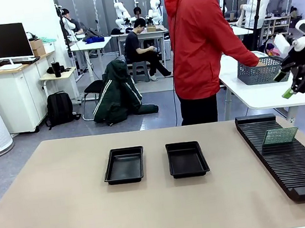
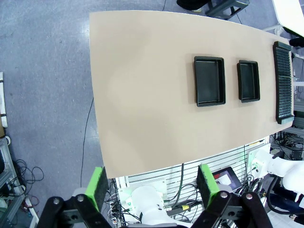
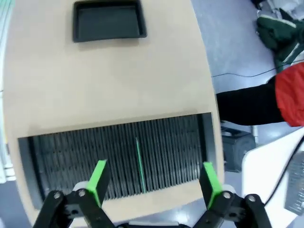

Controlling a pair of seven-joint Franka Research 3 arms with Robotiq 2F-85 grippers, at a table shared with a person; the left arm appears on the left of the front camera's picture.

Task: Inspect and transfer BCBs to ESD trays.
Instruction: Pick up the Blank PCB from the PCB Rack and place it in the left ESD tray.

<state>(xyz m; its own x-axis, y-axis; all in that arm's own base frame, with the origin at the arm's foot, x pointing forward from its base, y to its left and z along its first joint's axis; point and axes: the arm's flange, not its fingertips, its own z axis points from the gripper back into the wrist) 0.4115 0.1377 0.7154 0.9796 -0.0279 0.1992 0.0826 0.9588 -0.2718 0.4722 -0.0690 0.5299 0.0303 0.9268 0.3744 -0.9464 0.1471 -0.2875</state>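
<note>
Two empty black ESD trays (image 1: 124, 165) (image 1: 187, 158) lie side by side mid-table; from high above, the left wrist view shows them as tray (image 2: 209, 80) and tray (image 2: 248, 80). One pale green BCB (image 1: 280, 135) stands upright in a slot of the black rack (image 1: 288, 155). In the right wrist view it shows edge-on as a thin green line (image 3: 140, 164). My right gripper (image 1: 284, 84) hangs open above the rack's far end, and the BCB lies below between its fingers (image 3: 154, 183). My left gripper (image 2: 153, 186) is open and empty, high over the table's near edge.
A person in a red jacket (image 1: 199, 41) stands at the far side, one hand in a grey mesh basket (image 1: 261, 70) on the white side table. The ribbed rack (image 3: 118, 156) runs along the table's right edge. One tray (image 3: 109, 20) shows beyond it.
</note>
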